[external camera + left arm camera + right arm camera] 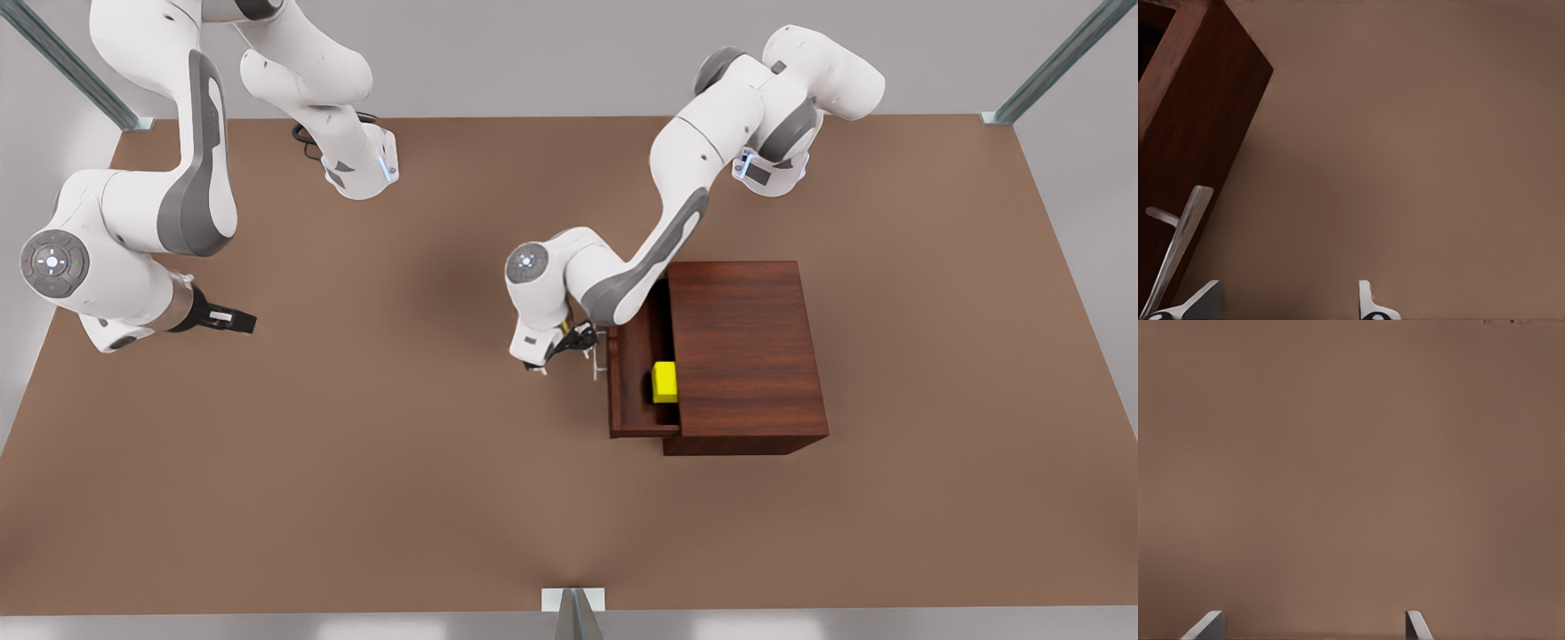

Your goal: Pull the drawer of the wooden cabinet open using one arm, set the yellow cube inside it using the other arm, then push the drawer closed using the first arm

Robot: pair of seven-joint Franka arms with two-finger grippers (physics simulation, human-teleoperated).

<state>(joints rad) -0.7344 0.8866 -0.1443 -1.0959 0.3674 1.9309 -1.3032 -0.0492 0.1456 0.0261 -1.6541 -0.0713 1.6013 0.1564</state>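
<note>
Front view: saw the boxy dark reddish-brown wooden cabinet (745,356) with its shallow drawer (633,391) pulled out toward nine o'clock, the small yellow cube (664,381) lying inside. Found the left gripper (582,343) just beside the thin silver bar handle (602,353); the right gripper (233,318) waited well apart at nine o'clock.

Left wrist view: showed fingers (1368,303) spread, handle (1177,250) outside them.

Right wrist view: showed fingers (1417,625) spread over the bare brown table (1351,467).

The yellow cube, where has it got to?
In the front view, the yellow cube sits inside the pulled-out drawer, against the wooden cabinet.
</note>
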